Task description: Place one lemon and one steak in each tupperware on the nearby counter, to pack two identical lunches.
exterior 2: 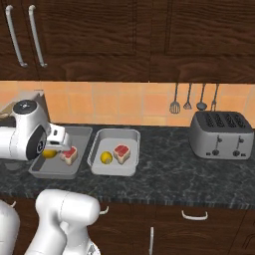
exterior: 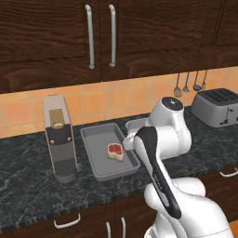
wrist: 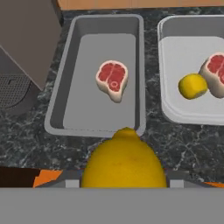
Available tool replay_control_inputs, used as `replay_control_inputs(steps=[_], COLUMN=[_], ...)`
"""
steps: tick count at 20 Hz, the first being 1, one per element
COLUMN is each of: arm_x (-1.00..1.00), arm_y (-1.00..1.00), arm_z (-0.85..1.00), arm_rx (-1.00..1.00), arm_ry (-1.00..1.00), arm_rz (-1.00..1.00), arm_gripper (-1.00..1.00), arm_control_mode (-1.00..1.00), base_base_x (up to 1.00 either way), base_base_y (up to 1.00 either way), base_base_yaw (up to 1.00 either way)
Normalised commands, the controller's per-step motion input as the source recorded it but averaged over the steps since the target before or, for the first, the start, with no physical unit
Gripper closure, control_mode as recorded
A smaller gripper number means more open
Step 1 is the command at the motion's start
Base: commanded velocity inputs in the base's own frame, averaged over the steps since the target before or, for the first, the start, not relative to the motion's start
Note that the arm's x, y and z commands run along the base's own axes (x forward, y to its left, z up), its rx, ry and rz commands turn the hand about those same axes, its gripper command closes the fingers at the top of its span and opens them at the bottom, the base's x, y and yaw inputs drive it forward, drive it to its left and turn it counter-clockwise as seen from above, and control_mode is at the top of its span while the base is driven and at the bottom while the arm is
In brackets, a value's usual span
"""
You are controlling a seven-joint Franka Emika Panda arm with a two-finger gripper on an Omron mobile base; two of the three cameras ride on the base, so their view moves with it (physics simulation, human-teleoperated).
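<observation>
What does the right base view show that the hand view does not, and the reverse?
Right base view alone: the toaster at the right of the counter, the utensils hanging on the tiled wall, the upper cabinets and the drawer handles below. Hand view alone: the held lemon large and close, gripped in the hand, poised over the counter by the near rim of the darker tupperware. Both: the darker tupperware with one steak, the lighter tupperware with a lemon and a steak, and the coffee machine.

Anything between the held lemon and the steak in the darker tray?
Only the darker tray's near rim and bare floor between the lemon and the steak, per the hand view.
</observation>
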Motion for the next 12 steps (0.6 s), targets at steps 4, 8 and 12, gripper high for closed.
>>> replay_control_inputs(steps=[4,8,12], arm_x=[1.0,0.72,0.0], arm_y=[0.39,0.29,0.4], arm_z=[-0.08,0.0,-0.17], arm_rx=[0.0,0.0,-0.04], arm_ry=[0.11,0.2,0.02], arm_rz=[0.03,0.21,0.3], arm_gripper=[1.0,1.0,1.0], arm_control_mode=[-1.0,-1.0,-1.0], base_base_x=[0.0,0.0,0.0], base_base_y=[0.0,0.0,0.0], base_base_yaw=[0.0,0.0,0.0])
